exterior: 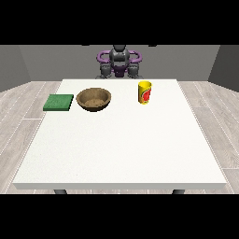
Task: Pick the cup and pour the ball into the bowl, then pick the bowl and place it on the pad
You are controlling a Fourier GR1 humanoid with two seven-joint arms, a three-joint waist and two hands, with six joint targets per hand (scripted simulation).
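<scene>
Your three things sit in a row along the far part of the table [121,154], near the robot.

The green pad [59,102] lies at your left edge, the wooden bowl [94,99] just beside it, and the yellow cup [144,93] stands upright well apart at right. The ball is hidden from you. The whole near stretch lies open. Neither robot hand shows above the table.

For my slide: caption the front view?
Yellow cup, wooden bowl and green pad on the white table.
</scene>
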